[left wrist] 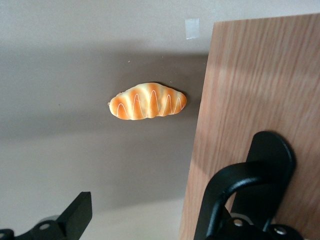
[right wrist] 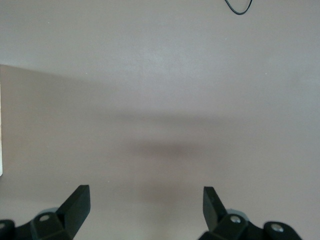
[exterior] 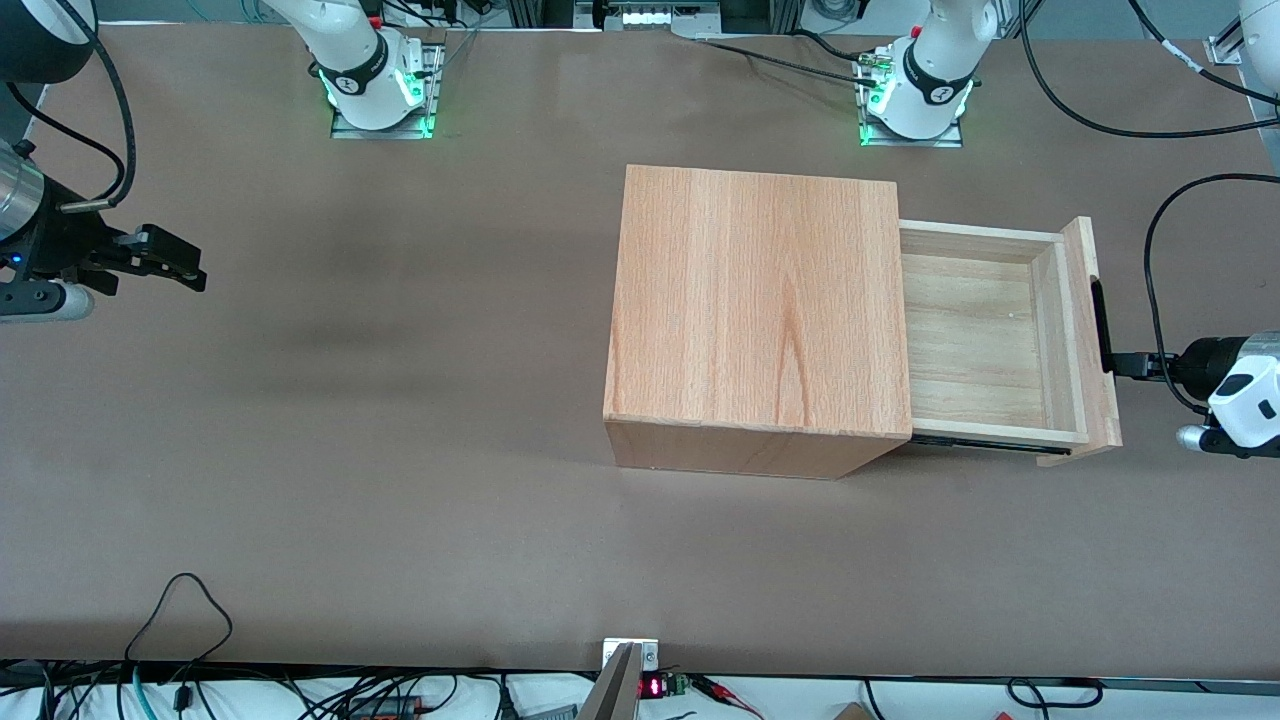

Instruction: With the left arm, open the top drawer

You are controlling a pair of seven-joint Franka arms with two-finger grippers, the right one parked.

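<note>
Brown tabletop is carrying a wooden box whose top drawer is sticking out toward the working arm's end — its long black handle is lying crosswise against the gripper, fingers spread, one hooked through.

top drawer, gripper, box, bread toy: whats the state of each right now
top drawer: pulled well out of the box, nothing inside it
black handle: on the drawer's front panel, hooked by one finger
gripper: open at the handle, one finger through it
wooden box: upright on the table
bread toy: lying flat on the table, untouched
</note>
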